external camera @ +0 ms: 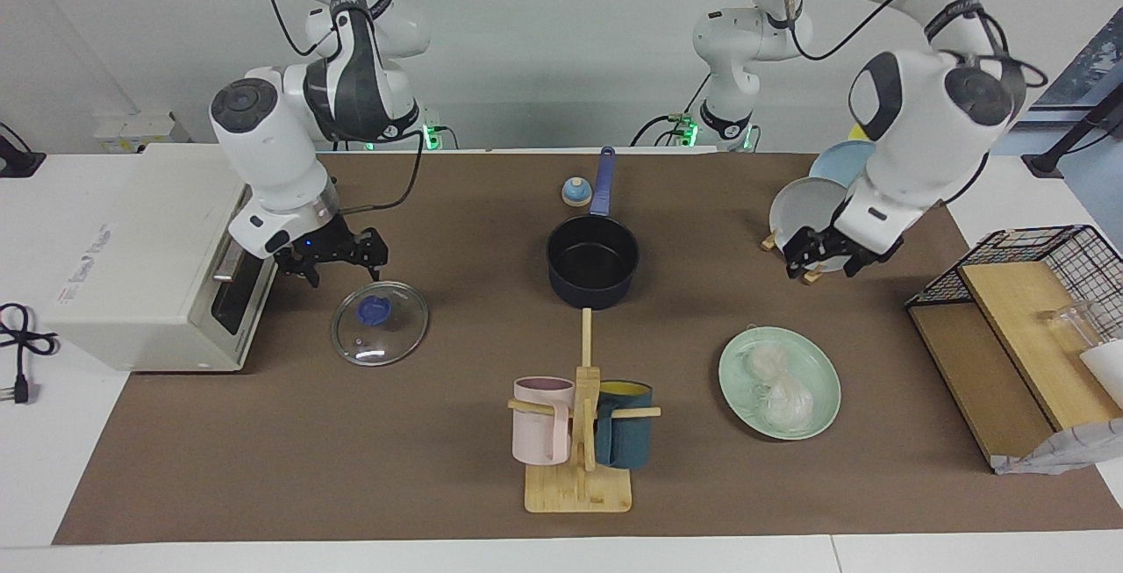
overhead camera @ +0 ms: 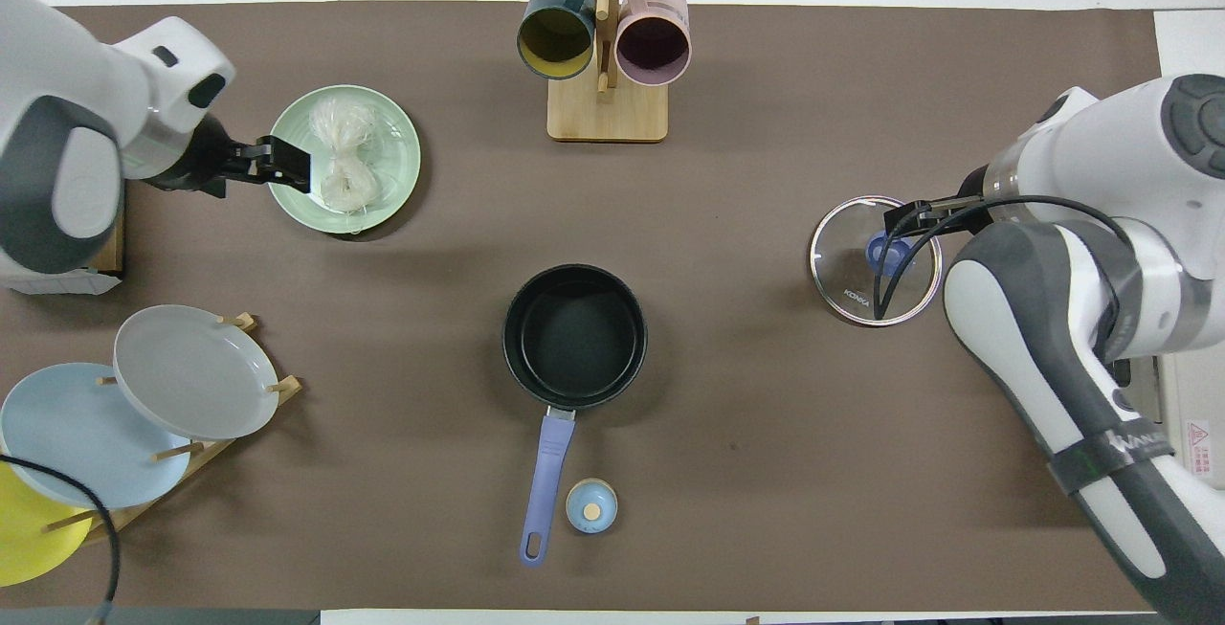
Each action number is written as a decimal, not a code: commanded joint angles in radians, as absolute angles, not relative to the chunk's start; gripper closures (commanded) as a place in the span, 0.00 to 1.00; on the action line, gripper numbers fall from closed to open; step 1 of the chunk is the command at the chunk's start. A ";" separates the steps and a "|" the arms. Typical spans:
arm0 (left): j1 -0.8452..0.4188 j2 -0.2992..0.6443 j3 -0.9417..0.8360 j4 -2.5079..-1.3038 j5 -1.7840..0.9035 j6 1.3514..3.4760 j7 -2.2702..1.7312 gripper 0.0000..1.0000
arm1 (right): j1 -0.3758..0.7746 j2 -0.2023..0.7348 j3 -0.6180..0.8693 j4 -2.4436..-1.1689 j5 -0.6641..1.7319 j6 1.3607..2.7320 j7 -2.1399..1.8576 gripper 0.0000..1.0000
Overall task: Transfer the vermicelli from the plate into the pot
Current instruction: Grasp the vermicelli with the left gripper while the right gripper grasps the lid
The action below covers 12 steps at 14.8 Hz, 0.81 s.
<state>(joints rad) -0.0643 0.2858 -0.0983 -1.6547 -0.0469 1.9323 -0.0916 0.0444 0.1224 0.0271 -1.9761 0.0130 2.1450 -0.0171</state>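
Now, vermicelli (external camera: 779,385): on plate (external camera: 819,371).
Left gripper (external camera: 825,259): fingers apart, empty, above plate's edge.
Right gripper (external camera: 333,259): fingers apart, empty, above lid (external camera: 380,324).

Both robot arms are glossy white, built of rounded cylindrical segments with dark grey panels at the joints and round grey caps on the elbows. Black cables loop loosely along the upper links and down toward the wrists. The black two-finger left gripper (external camera: 826,264) and the black two-finger right gripper (external camera: 331,259) are angular and skeletal. Green lights shine at both bases.
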 commanded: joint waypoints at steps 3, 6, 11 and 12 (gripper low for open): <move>-0.087 0.474 -0.089 -1.611 -0.048 2.106 -0.092 0.00 | 0.064 0.133 0.029 -2.095 0.017 2.290 -0.009 0.00; -0.084 0.514 -0.089 -1.611 -0.048 2.161 -0.087 0.00 | 0.066 0.172 0.031 -2.121 0.017 2.322 -0.020 0.00; -0.090 0.525 -0.089 -1.628 -0.009 2.207 -0.087 0.13 | 0.064 0.196 0.031 -2.120 0.017 2.342 -0.069 0.06; -0.089 0.525 -0.089 -1.628 -0.006 2.207 -0.084 0.36 | 0.066 0.196 0.031 -2.120 0.017 2.342 -0.069 0.11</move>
